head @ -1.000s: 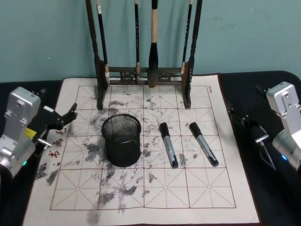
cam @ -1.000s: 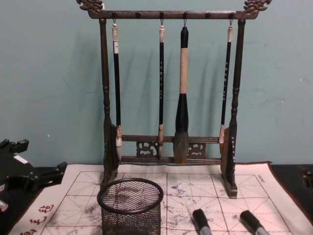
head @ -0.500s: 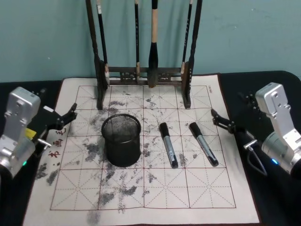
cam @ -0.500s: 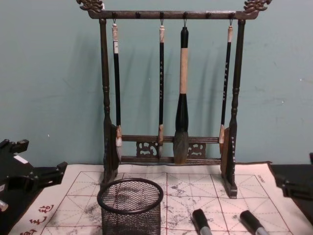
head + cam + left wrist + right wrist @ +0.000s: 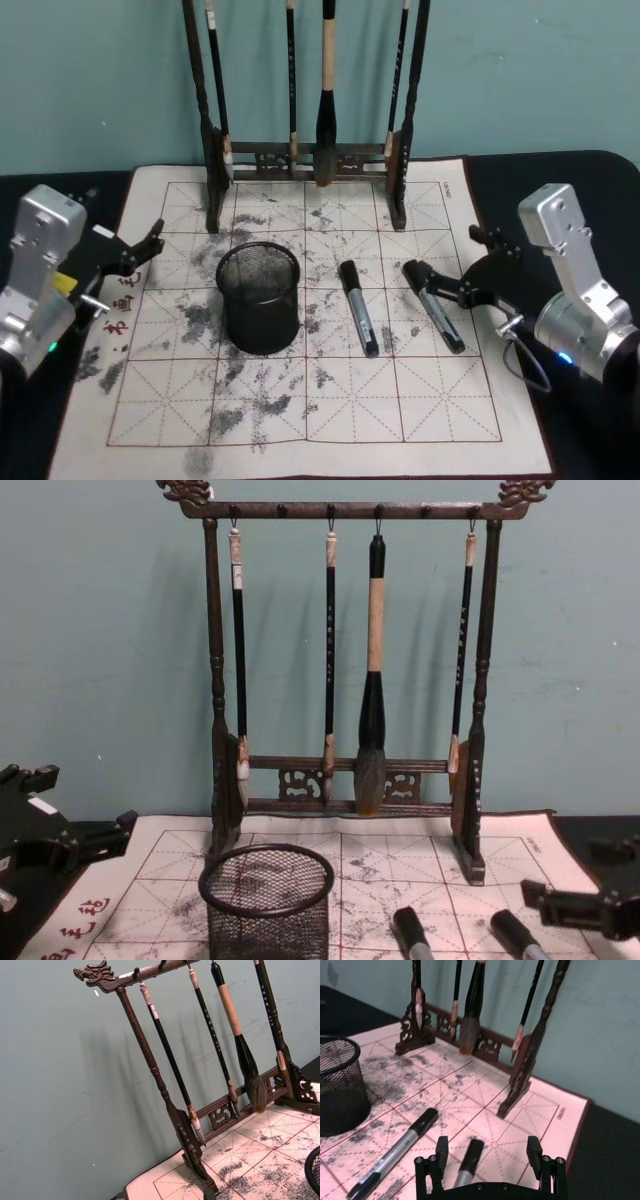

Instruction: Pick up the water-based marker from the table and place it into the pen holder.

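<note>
Marker (image 5: 441,323) on right: right end effector (image 5: 487,1149) moved in, fingers spread either side; left end effector (image 5: 140,250) unmoved.

A calligraphy practice desk — hanging brushes (image 5: 375,630) on a carved rack (image 5: 213,660), an ink-blotted grid mat (image 5: 350,400).

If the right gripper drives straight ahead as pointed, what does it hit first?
Probably the black-capped grey marker on the right, whose cap lies between the fingers of the open right gripper; its height above is unclear.
</note>
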